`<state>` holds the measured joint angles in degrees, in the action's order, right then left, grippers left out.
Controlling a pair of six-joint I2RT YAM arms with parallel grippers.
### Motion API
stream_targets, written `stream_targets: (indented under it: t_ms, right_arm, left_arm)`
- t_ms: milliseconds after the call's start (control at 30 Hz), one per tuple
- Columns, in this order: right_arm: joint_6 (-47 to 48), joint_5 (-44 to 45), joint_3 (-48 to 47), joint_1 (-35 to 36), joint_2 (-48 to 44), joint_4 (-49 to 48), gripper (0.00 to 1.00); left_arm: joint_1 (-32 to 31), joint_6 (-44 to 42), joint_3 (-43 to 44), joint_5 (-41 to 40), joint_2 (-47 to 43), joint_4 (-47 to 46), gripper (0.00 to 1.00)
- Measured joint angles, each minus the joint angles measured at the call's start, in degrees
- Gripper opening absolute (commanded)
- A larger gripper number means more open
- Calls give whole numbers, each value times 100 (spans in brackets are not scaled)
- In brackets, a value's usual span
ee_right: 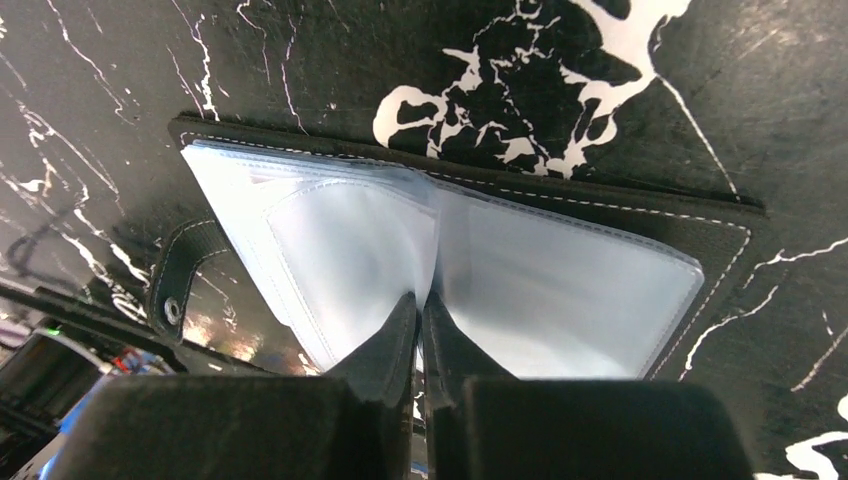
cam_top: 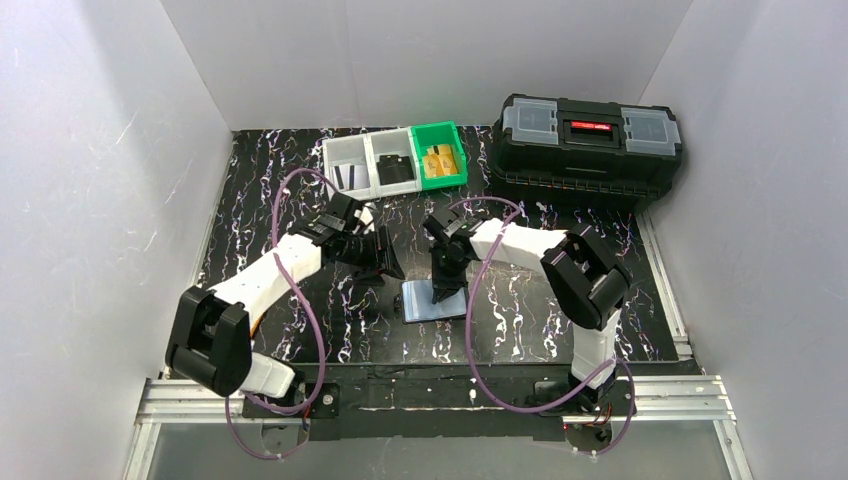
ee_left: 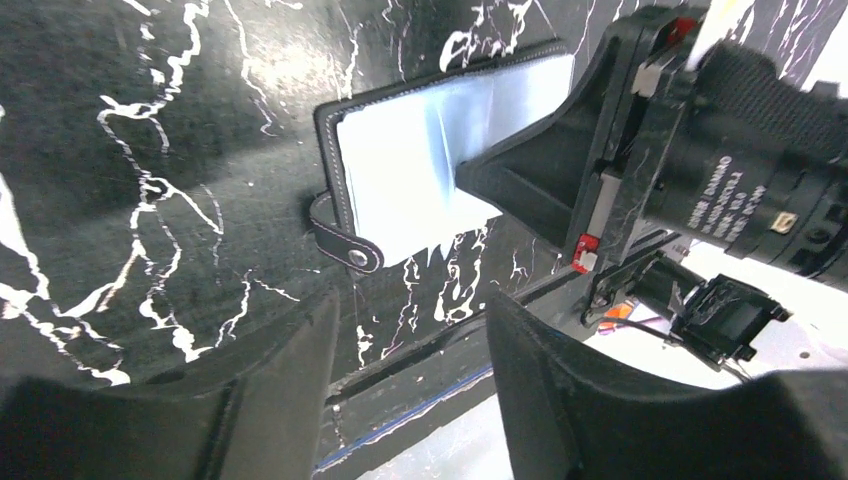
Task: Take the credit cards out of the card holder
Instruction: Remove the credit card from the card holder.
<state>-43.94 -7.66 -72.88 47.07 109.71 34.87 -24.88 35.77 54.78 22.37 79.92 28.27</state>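
Pinning small black stitched bifold card holder (ee_right: pixel 560 270) flat at its fold with clenched right claw (ee_right: pixel 420 298), seemingly. Holding released, empty left claw (ee_left: pixel 410 320) just beside, presumably ready to extract.

I'm seeing a black toolbox (cam_top: pixel 590 150) sitting at the marbled table's (cam_top: pixel 262 175) far right. Left of it, a green bin (cam_top: pixel 436 127) is adjoining two grey bins (cam_top: pixel 367 150).
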Motion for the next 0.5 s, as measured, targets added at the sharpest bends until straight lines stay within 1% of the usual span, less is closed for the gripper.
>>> stream_targets:
  t_ms: [200, 500]
  right_arm:
    - [22, -608, 553, -284, -210, -669, 6]
    - [44, -1338, 922, -597, -234, -1202, 5]
  left_arm:
    - [-389, 127, 33, 44, 407, -129, 41]
    - [-772, 223, 223, 111, 1200, -363, 40]
